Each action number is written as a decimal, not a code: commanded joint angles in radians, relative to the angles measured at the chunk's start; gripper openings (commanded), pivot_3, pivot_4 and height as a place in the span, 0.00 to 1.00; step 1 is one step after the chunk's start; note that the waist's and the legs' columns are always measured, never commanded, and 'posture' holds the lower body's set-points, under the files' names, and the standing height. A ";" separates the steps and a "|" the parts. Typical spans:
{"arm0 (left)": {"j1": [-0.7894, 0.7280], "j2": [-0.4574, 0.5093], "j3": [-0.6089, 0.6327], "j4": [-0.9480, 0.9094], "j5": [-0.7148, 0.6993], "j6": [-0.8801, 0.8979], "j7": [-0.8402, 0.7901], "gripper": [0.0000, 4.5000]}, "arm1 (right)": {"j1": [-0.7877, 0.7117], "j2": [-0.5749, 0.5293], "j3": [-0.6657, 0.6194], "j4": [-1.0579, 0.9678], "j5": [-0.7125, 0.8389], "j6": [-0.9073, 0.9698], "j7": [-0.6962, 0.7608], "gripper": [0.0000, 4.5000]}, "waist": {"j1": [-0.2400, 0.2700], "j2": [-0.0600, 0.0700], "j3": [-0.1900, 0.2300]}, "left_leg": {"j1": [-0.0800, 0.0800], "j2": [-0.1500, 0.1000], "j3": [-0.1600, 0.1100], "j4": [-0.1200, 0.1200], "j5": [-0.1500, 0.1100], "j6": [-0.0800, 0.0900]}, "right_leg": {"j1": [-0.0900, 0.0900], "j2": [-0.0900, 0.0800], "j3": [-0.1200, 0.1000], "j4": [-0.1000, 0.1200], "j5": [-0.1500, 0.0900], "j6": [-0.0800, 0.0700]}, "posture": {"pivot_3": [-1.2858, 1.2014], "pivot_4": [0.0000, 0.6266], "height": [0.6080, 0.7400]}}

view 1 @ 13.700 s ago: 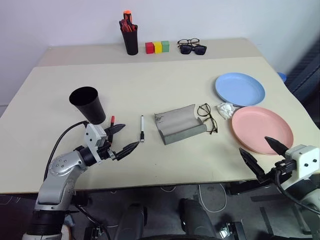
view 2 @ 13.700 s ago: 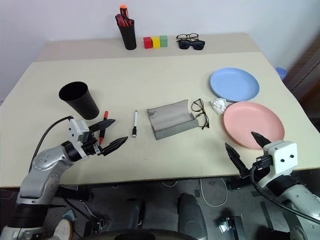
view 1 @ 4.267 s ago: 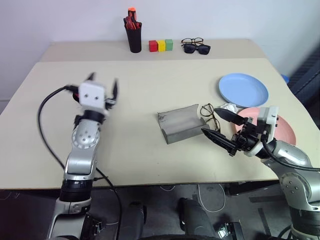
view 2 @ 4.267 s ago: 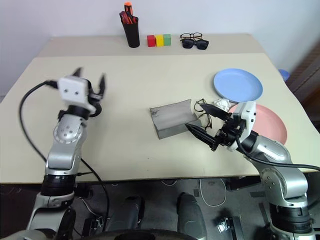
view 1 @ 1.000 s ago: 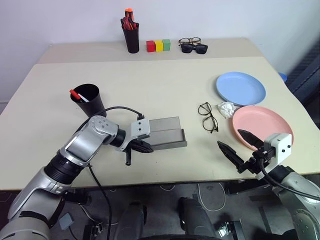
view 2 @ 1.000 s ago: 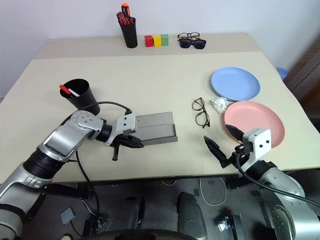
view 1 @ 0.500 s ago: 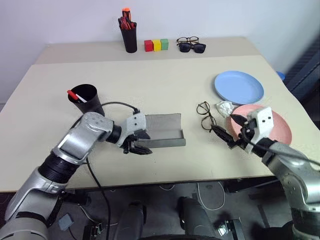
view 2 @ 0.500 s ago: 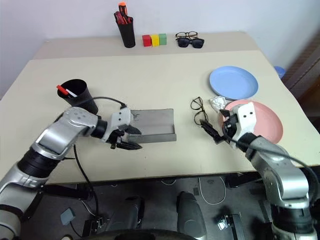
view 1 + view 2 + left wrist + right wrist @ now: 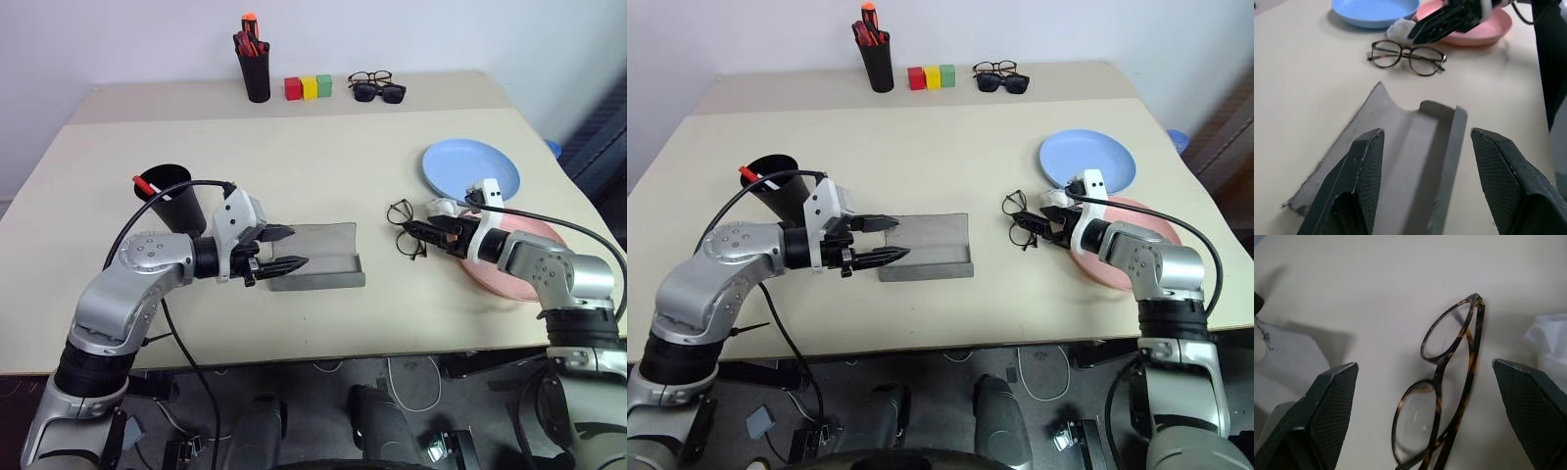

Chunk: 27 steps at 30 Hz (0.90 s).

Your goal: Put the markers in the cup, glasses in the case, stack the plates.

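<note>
Both tools stood with their fingers apart and held nothing. Left tool (image 9: 284, 249) hovered over the near-left end of the case (image 9: 318, 257), its two fingers spread above the grey felt without touching it. Right tool (image 9: 1034, 223) pointed at the glasses (image 9: 1018, 220), its wide-spread fingers flanking the frame, which lay flat on the worktop (image 9: 294, 166); whether they touched it I could not tell.

Largest of the task's things, the pink plate (image 9: 534, 250) lay under the right arm, with the blue plate (image 9: 470, 168) just behind it, the two side by side and unstacked. Next, the case lay open and empty, left of the glasses. Behind the left arm stood the cup (image 9: 176, 199), with the red marker (image 9: 147, 185) leaning against its rim inside.
</note>
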 commanded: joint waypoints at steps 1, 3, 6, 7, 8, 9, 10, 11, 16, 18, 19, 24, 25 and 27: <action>0.013 0.005 0.041 -0.071 -0.039 0.039 0.054 0.63 | -0.060 0.004 0.018 0.091 -0.044 -0.053 0.048 1.00 | -0.001 0.000 0.000 | 0.000 0.000 0.000 0.000 0.000 0.000 | 0.000 0.000 0.000 0.000 0.000 0.000 | 0.52 0.24 1.00; 0.022 0.009 0.049 -0.085 -0.050 0.052 0.074 0.63 | -0.082 0.011 0.034 0.127 -0.059 -0.059 0.075 1.00 | -0.002 0.000 0.000 | 0.000 0.000 0.000 0.000 0.000 0.000 | 0.000 0.000 0.000 0.000 0.000 0.000 | 0.52 0.24 1.00; 0.028 0.014 0.062 -0.097 -0.065 0.069 0.106 0.63 | -0.104 0.023 0.056 0.157 -0.078 -0.060 0.106 1.00 | -0.004 0.000 0.000 | 0.000 0.000 0.000 0.000 0.000 0.000 | 0.000 0.000 0.000 0.000 0.000 0.000 | 0.52 0.24 1.00; 0.028 0.014 0.068 -0.097 -0.070 0.074 0.116 0.63 | -0.112 0.032 0.059 0.167 -0.086 -0.067 0.110 1.00 | -0.003 0.000 0.000 | 0.000 0.000 0.000 0.000 0.000 0.000 | 0.000 0.000 0.000 0.000 0.000 0.000 | 0.52 0.24 1.00; 0.031 0.016 0.072 -0.098 -0.072 0.076 0.124 0.63 | -0.121 0.042 0.070 0.181 -0.098 -0.078 0.118 1.00 | -0.003 0.000 0.000 | 0.000 0.000 0.000 0.000 0.000 0.000 | 0.000 0.000 0.000 0.000 0.000 0.000 | 0.52 0.24 1.00; 0.033 0.019 0.074 -0.100 -0.076 0.078 0.130 0.63 | -0.127 0.048 0.077 0.192 -0.109 -0.086 0.123 1.00 | -0.003 0.000 0.000 | 0.000 0.000 0.000 0.000 0.000 0.000 | 0.000 0.000 0.000 0.000 0.000 0.000 | 0.52 0.24 1.00; 0.035 0.021 0.077 -0.103 -0.079 0.077 0.136 0.64 | -0.136 0.057 0.080 0.208 -0.119 -0.097 0.125 0.94 | -0.003 0.000 0.000 | 0.000 0.000 0.000 0.000 0.000 0.000 | 0.000 0.000 0.000 0.000 0.000 0.000 | 0.52 0.24 1.00; 0.036 0.021 0.086 -0.103 -0.085 0.085 0.148 0.65 | -0.144 0.062 0.089 0.226 -0.133 -0.108 0.131 0.88 | -0.003 0.000 0.000 | 0.000 0.000 0.000 0.000 0.000 0.000 | 0.000 0.000 0.000 0.000 0.000 0.000 | 0.52 0.24 1.00; 0.050 0.037 0.105 -0.101 -0.100 0.088 0.171 0.65 | -0.169 0.076 0.092 0.281 -0.170 -0.141 0.146 0.37 | -0.005 0.000 0.000 | 0.000 0.000 0.000 0.000 0.000 -0.001 | 0.000 0.000 0.000 0.000 0.000 0.000 | 0.52 0.24 1.00; 0.056 0.044 0.107 -0.094 -0.098 0.077 0.174 0.65 | -0.173 0.075 0.093 0.288 -0.187 -0.159 0.143 0.13 | -0.006 0.000 0.000 | 0.000 0.000 0.000 0.000 0.000 -0.001 | 0.000 0.000 0.000 0.000 0.000 0.000 | 0.52 0.24 1.00; 0.057 0.044 0.107 -0.091 -0.097 0.073 0.178 0.65 | -0.172 0.074 0.092 0.285 -0.190 -0.163 0.145 0.04 | -0.009 0.000 0.000 | 0.000 0.000 0.000 0.000 0.000 -0.001 | 0.000 0.000 0.000 0.000 0.000 0.000 | 0.52 0.24 1.00; 0.052 0.000 0.137 -0.041 -0.101 0.062 0.236 0.65 | -0.151 0.044 0.074 0.182 -0.196 -0.195 0.150 0.04 | -0.012 0.000 0.000 | 0.001 0.000 0.000 0.001 0.001 -0.002 | 0.002 0.000 0.000 0.000 0.000 0.000 | 0.52 0.24 1.00; 0.052 -0.012 0.149 -0.026 -0.105 0.061 0.249 0.65 | -0.147 0.041 0.064 0.150 -0.190 -0.201 0.148 0.04 | -0.014 0.000 0.000 | 0.001 0.000 0.000 0.001 0.001 -0.002 | 0.002 0.000 0.000 0.000 0.000 0.000 | 0.52 0.24 1.00; 0.053 -0.029 0.174 0.013 -0.103 0.053 0.270 0.65 | -0.129 0.036 0.043 0.042 -0.162 -0.214 0.163 0.04 | -0.018 0.000 0.000 | 0.001 0.000 0.000 0.001 0.001 -0.002 | 0.001 0.000 0.000 0.000 0.000 0.000 | 0.52 0.24 1.00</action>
